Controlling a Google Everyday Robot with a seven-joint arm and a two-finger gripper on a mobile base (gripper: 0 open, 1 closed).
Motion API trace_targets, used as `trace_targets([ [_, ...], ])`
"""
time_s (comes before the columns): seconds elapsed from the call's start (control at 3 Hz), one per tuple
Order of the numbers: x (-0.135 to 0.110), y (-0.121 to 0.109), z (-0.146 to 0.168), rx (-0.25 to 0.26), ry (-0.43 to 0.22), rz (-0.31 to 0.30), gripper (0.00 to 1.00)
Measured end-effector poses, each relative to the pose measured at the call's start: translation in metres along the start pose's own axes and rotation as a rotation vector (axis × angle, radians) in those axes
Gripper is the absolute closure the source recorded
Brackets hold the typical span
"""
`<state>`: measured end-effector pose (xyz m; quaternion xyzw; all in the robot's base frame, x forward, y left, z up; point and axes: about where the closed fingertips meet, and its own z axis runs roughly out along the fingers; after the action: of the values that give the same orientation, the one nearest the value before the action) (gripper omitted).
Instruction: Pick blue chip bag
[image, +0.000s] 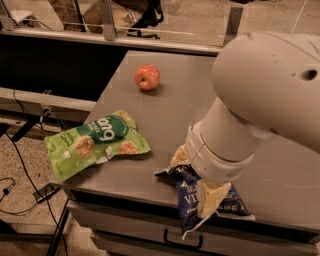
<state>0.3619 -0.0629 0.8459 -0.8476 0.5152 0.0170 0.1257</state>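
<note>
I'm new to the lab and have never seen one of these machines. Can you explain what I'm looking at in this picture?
This is one picture from a single camera looking down at a grey table. Where the camera is mounted is not on record. The big pale rounded shape on the right is the robot's arm. At its lower end is the gripper, the clamp it uses to grasp things. The gripper is down on a dark blue chip bag at the table's front edge. Whether it actually has hold of the bag cannot be told from here. Also on the table are a light-green snack bag at the left and a red apple farther back. The job is to pick up the blue bag.
</note>
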Motion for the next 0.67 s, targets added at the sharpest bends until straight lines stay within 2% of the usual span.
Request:
trace_targets([
  [0.33, 0.01, -0.009, -0.022, 0.028, -0.008, 0.051, 0.96],
  [0.67, 0.019, -0.025, -0.071, 0.077, -0.006, 0.09, 1.0],
])
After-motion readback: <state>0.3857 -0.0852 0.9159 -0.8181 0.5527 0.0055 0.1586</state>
